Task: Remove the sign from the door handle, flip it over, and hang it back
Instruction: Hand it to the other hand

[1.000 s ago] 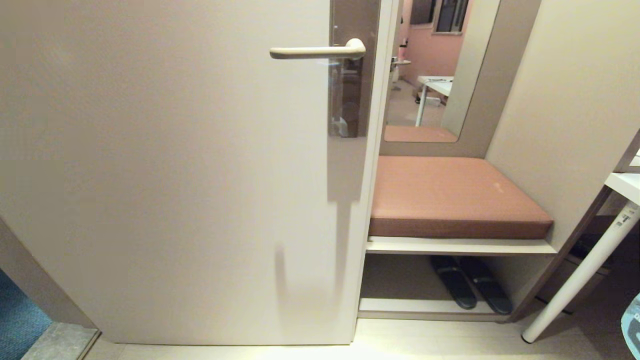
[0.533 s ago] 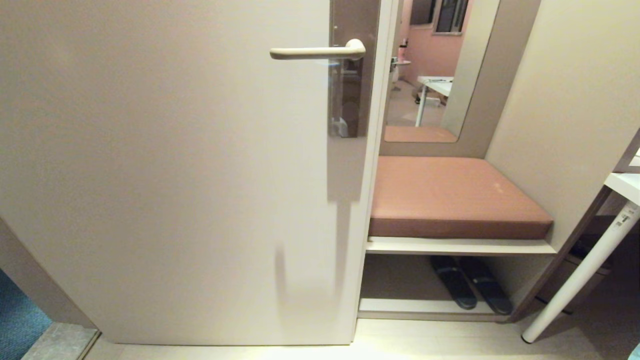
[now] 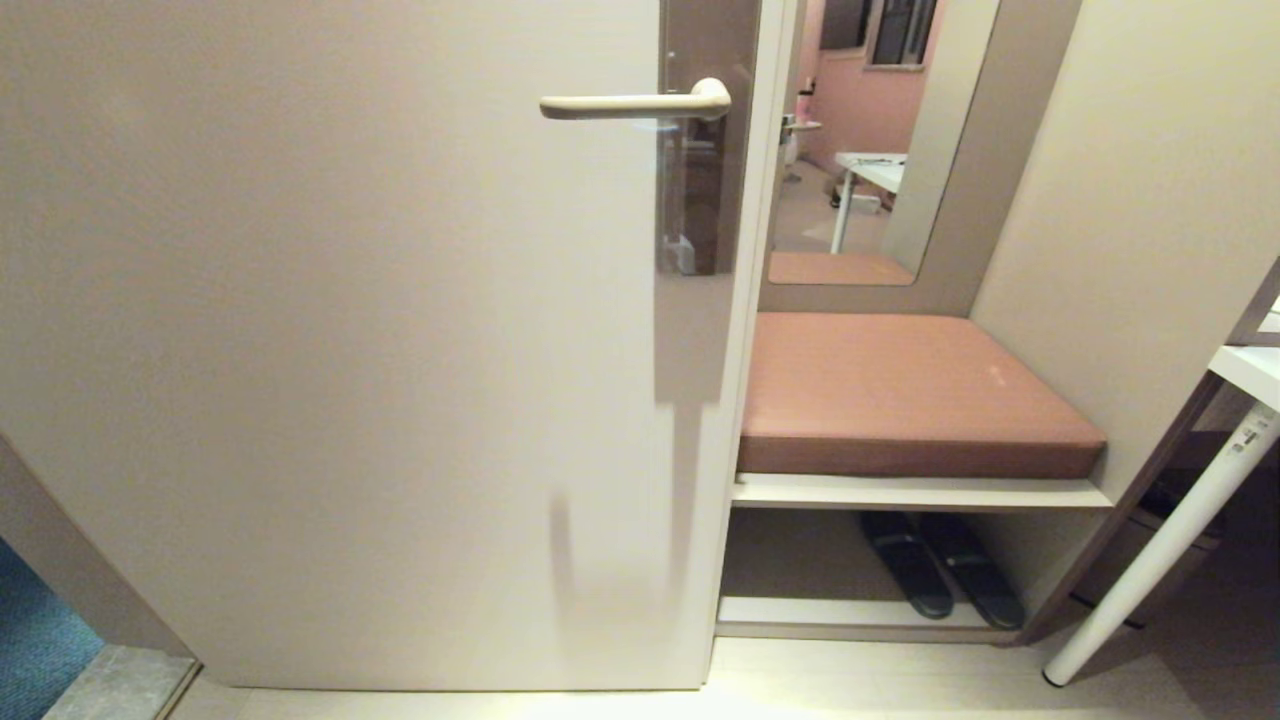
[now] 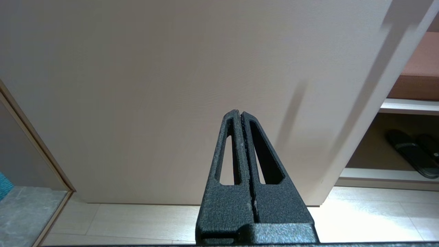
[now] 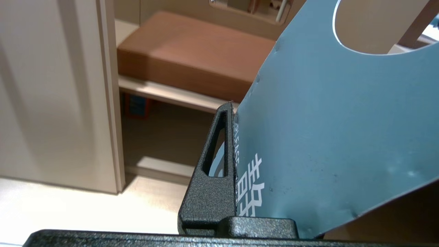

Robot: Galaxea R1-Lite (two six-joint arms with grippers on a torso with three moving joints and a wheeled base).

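The cream door handle (image 3: 625, 102) juts left from its brown-grey backplate (image 3: 708, 40) on the door, with nothing hanging on it. The blue-grey sign (image 5: 325, 130) shows only in the right wrist view, where my right gripper (image 5: 235, 107) is shut on its lettered end. One black finger (image 5: 219, 151) lies against the printed face and the other is hidden behind the card. The sign's big hole (image 5: 374, 24) is at the far end from the jaws. My left gripper (image 4: 239, 113) is shut on nothing, low down in front of the door. Neither gripper appears in the head view.
The beige door (image 3: 350, 350) fills the left. To its right a bench with a brown cushion (image 3: 900, 390) has dark slippers (image 3: 940, 575) on the shelf beneath and a mirror (image 3: 860, 150) above. A white table leg (image 3: 1160, 560) slants in at the right.
A corner of the blue sign at the head view's bottom right edge has sunk out of the picture. The door and handle have not moved.
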